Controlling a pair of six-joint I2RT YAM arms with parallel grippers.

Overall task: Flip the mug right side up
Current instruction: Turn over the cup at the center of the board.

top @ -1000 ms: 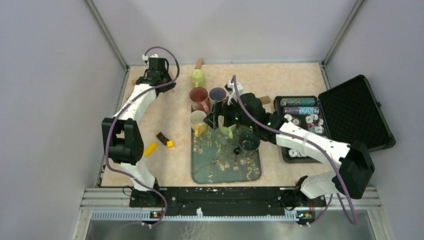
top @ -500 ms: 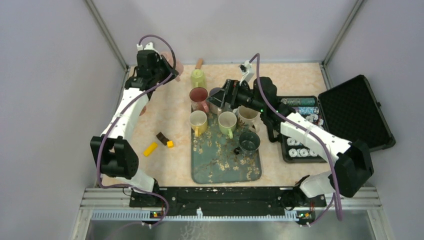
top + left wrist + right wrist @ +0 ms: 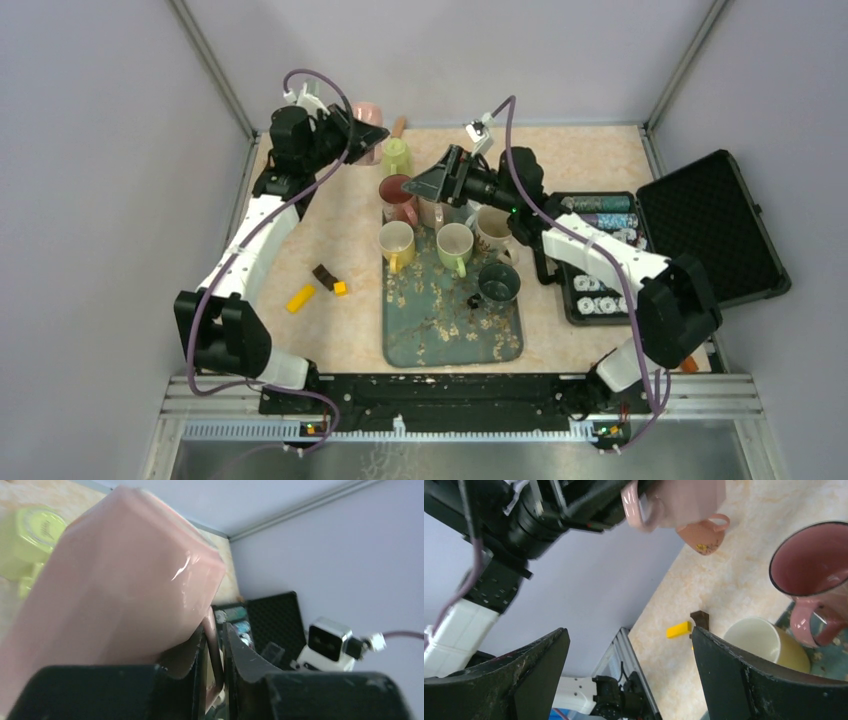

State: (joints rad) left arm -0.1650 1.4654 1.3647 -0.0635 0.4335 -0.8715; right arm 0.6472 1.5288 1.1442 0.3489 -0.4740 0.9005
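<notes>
Nearest me the patterned tray [image 3: 450, 335] lies on the table [image 3: 340, 225]. Left of it are a yellow block [image 3: 301, 298], a brown block [image 3: 324, 274] and a small yellow cube [image 3: 340, 288]. On the tray stand a dark mug [image 3: 497, 283], then a yellow mug [image 3: 396, 243], a green mug [image 3: 455, 245] and a white mug [image 3: 492, 230], with a red mug [image 3: 398, 193] beyond them, all mouth up. An open black case [image 3: 705, 220] sits to the right. My right gripper [image 3: 415, 185] hovers above the far end of the tray, its fingers [image 3: 529, 675] spread wide with nothing between them. Farther off, at the far left, my left gripper [image 3: 368, 128] is raised off the table and pinched narrow on the handle [image 3: 213, 630] of the pink mug [image 3: 364, 152]. That mug hangs tilted in the air, just left of a lime mug [image 3: 396, 155] standing bottom up. I cannot tell which way its mouth faces.
</notes>
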